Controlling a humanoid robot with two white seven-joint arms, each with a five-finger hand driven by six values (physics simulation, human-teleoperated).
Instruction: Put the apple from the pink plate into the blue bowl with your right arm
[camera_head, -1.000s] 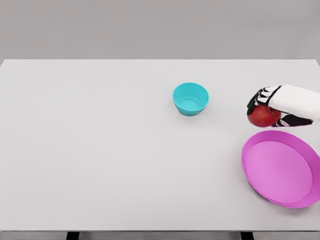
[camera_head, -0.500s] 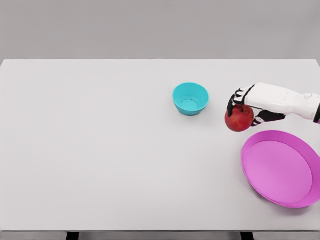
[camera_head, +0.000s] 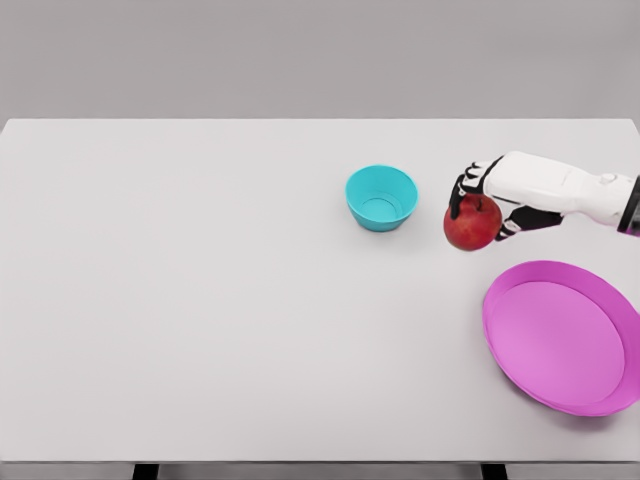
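Fingers (camera_head: 466, 187) of my right hand (camera_head: 510, 190) are curled down over the top and far side of the apple (camera_head: 472, 223), black joints showing against the white shell, and they grasp it firmly; the fruit hangs under the hand with its lower half bare to the camera. From my seat I read the apple as lifted clear of the bench (camera_head: 200, 300), though the head view alone does not let me judge how high.

The apple sits between the blue bowl (camera_head: 381, 198) and the pink plate (camera_head: 563, 337), closer to the bowl. It is just to the right of the bowl's rim and apart from it, a strip of bench showing between them. The plate lies below and to the right, near the bench's right edge, with part of its rim cut off by the frame's right side. Nothing rests in the plate or the bowl.

My right forearm comes in from the frame's right edge, running almost level toward the bowl. Open bench spreads wide to the left of the bowl and along the whole near side. The far edge of the bench runs well behind the bowl.
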